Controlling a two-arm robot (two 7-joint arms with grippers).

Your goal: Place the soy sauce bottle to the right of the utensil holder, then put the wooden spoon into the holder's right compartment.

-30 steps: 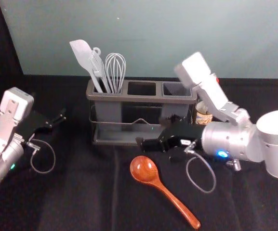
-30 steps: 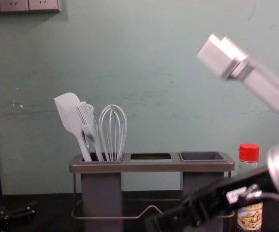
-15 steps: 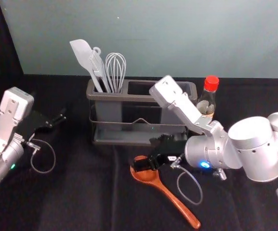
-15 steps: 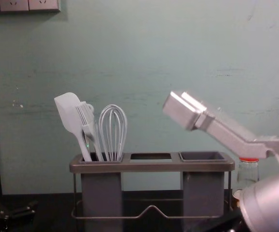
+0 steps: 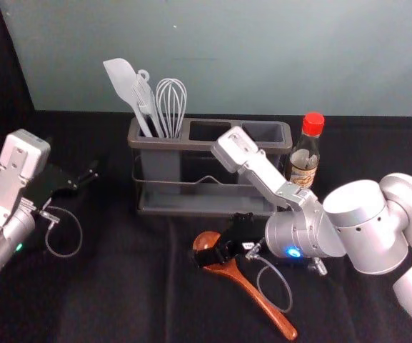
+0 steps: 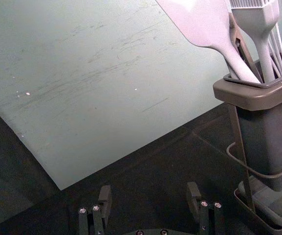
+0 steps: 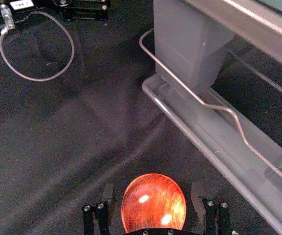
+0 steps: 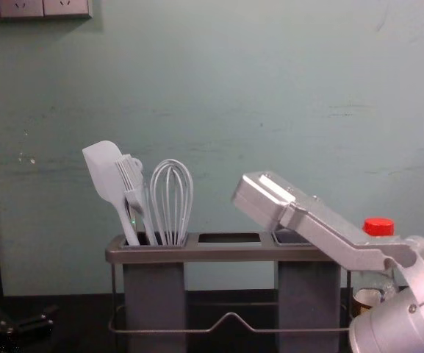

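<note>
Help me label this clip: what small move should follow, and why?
Probably close the right gripper on the wooden spoon, if it's low enough: its open fingers flank the bowl, and the soy sauce bottle stands right of the utensil holder.

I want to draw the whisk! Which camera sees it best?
The chest view: the whisk stands large, its loops plain against the wall. The head view shows it smaller, from higher up; the left wrist view shows some wires by the brush.
</note>
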